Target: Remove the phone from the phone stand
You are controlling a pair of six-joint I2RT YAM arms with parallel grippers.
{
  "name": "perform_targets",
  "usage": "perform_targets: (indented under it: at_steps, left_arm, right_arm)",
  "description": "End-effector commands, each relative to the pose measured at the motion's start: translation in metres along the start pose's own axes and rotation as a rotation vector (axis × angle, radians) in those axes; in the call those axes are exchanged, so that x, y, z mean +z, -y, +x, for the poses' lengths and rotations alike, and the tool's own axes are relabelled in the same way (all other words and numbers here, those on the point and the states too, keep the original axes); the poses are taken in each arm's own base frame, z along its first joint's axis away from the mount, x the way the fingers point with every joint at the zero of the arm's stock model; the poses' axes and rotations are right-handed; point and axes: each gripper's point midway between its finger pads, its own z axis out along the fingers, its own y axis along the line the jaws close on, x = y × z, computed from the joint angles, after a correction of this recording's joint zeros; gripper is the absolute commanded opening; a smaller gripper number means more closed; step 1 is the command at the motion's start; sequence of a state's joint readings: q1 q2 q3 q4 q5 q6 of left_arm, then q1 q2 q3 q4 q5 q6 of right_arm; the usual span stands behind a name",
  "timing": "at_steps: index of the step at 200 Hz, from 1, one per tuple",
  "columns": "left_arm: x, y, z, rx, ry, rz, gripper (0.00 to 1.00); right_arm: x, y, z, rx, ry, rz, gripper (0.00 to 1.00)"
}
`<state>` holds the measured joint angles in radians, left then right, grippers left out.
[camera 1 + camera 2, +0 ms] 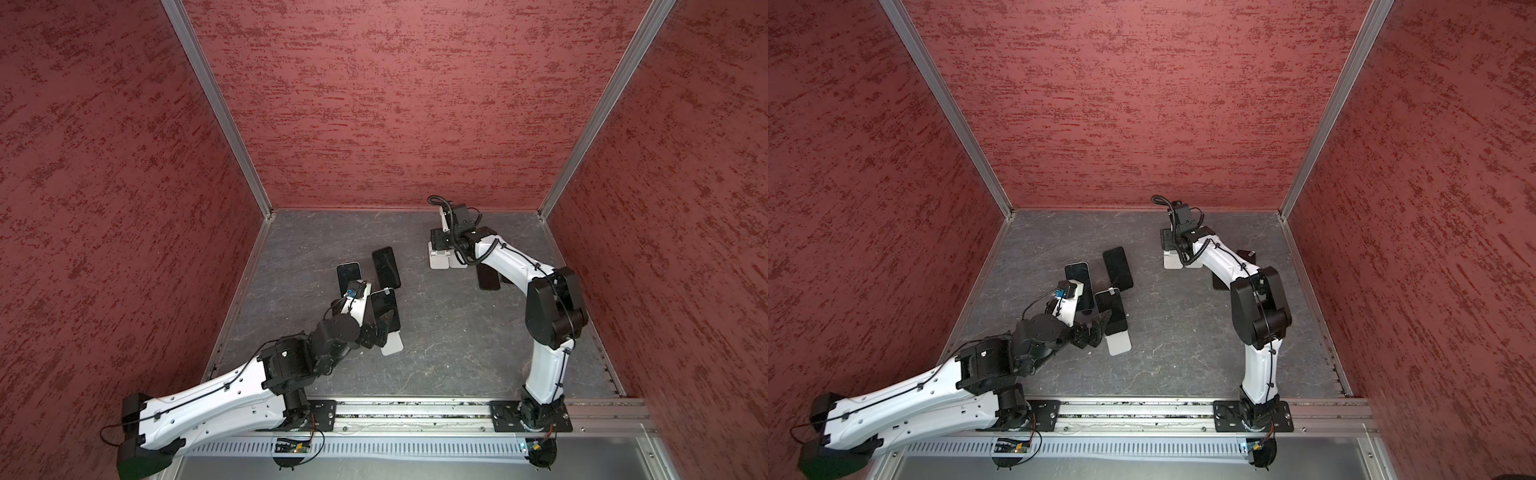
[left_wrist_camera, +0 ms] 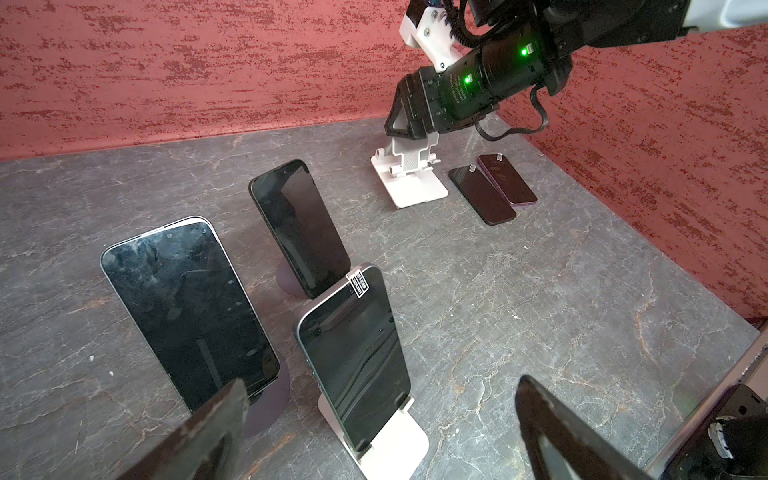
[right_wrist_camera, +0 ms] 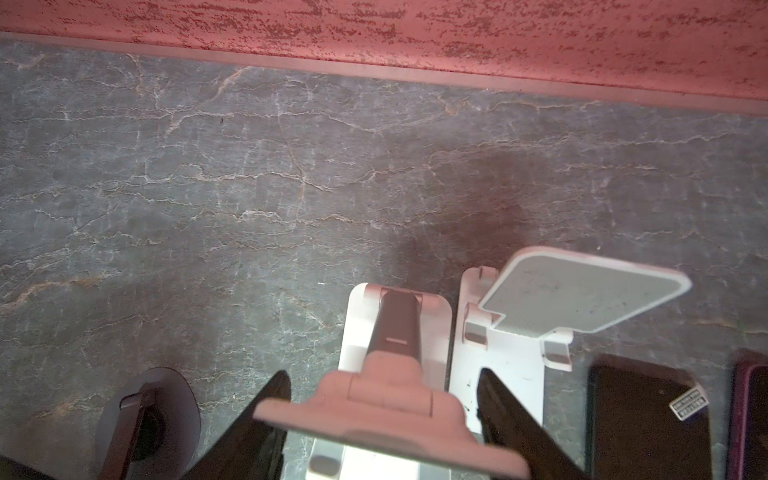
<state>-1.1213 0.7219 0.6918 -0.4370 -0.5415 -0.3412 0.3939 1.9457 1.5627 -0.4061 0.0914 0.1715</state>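
Sticker (image 2: 357,284) on phone (image 2: 353,357), writing illegible

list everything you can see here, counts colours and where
phones on stands: 3, black screens, clustered left of centre
their stands: 2 dark purple round, 1 white, same spot
flat phones: 2, black and purple, lying right of centre
empty white stands: 2, side by side at the back
table: 1, grey stone-look
walls: 3, red
left claw: black, open, facing the standing phones
right claw: black, closed on one of the empty white stands
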Motion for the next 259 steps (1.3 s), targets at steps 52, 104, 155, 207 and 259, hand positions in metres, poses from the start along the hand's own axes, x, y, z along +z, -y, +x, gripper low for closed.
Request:
perform_targets:
  at_steps: [52, 104, 155, 207, 259]
  left_arm:
    - [-0.003, -0.001, -0.006, -0.030, 0.006, 0.000, 1.00]
    - [-0.001, 0.000, -0.005, -0.023, 0.002, -0.005, 1.00]
    - [0.000, -0.001, -0.004, -0.022, 0.001, -0.009, 0.99]
    - [0.001, 0.000, -0.003, -0.021, -0.002, -0.009, 1.00]
    - [0.000, -0.002, -0.008, -0.019, 0.008, -0.027, 0.99]
  right_arm:
    - [0.018, -0.004, -0.010, 0.005, 0.039, -0.029, 0.63]
    - [0.030, 0.002, -0.004, 0.012, 0.038, 0.003, 0.63]
    - [0.038, 0.005, 0.007, 0.008, 0.014, 0.020, 0.67]
    - [0.043, 0.007, 0.013, 0.006, -0.001, 0.028, 0.71]
    - [0.028, 0.007, 0.000, 0.002, 0.021, 0.035, 0.80]
